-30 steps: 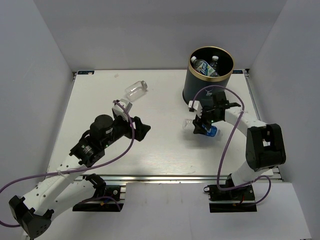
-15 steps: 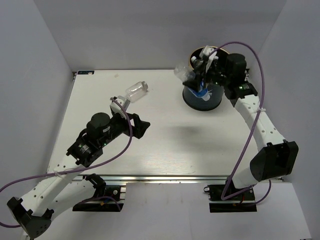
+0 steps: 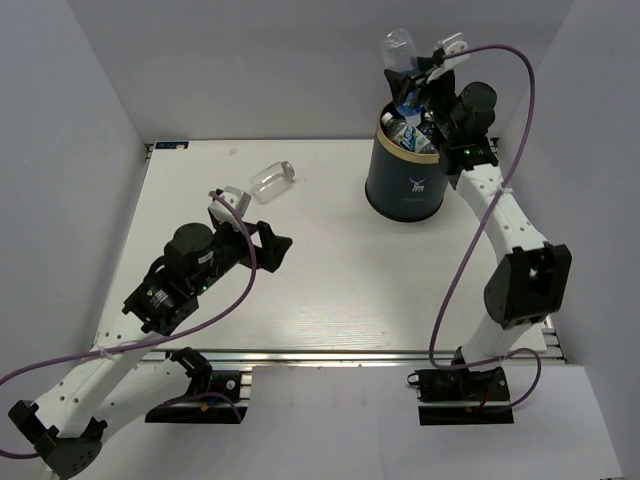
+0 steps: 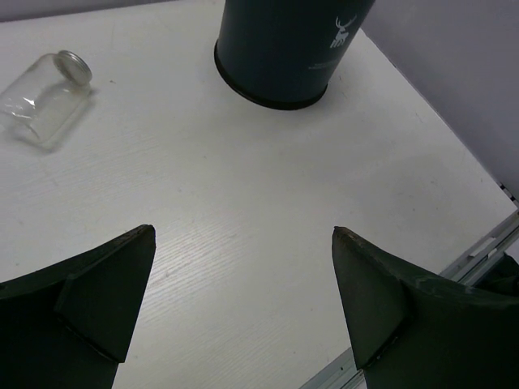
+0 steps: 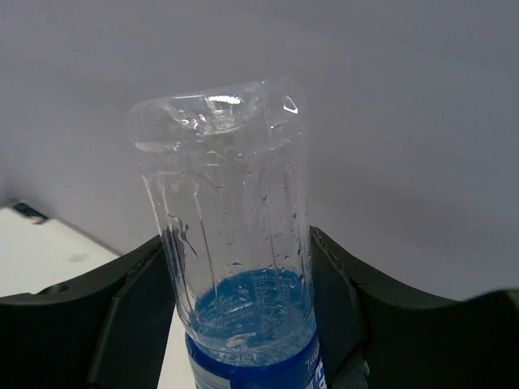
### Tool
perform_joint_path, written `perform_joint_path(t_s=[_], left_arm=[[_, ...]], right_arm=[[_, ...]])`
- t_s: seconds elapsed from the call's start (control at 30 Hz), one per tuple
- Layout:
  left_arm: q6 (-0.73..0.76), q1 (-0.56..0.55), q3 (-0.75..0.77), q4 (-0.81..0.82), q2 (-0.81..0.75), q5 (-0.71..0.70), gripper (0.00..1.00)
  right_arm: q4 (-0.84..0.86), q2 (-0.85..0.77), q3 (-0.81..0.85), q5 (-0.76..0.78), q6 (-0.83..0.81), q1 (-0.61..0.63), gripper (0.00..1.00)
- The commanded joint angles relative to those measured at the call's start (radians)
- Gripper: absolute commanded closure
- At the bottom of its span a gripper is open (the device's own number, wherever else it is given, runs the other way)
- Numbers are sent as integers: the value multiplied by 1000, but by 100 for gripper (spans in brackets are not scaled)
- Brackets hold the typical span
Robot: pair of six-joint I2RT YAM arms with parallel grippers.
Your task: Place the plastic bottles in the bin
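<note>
The dark navy bin (image 3: 408,175) with a gold rim and white deer logo stands at the back right and holds at least one bottle (image 3: 408,132); it also shows in the left wrist view (image 4: 284,49). My right gripper (image 3: 415,75) is raised over the bin's rim and is shut on a clear plastic bottle with a blue label (image 3: 400,52), its base pointing up (image 5: 231,235). My left gripper (image 3: 268,245) is open and empty above the table's left middle (image 4: 243,235). A clear jar-like bottle (image 3: 271,181) lies on its side at the back (image 4: 45,97).
The white table (image 3: 320,290) is enclosed by grey walls. Purple cables loop from both arms. A metal rail runs along the near edge (image 3: 330,352).
My right gripper has lifted the blue-label bottle from table level up above the bin's rim. My left arm has drawn back slightly to the left.
</note>
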Motion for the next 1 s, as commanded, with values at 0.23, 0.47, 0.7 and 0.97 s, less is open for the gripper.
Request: perform_joint_path(t_s=[0.23,0.47,0.7,0.97], left_arm=[[6,2,81,-26,86,-139,0],[50,11,201,-79,359,-246,0],[185,53,417,-78,666,-256,0],[196,154,725,-184,1074,-239,0]], right_arm=[[-202,106,65,475,-199,-32,38],[-230,23,24,513,-117,-38,10],[-388,-118,27,479,12,-34,10],[-473,-503,-338,203,368,-15,10]])
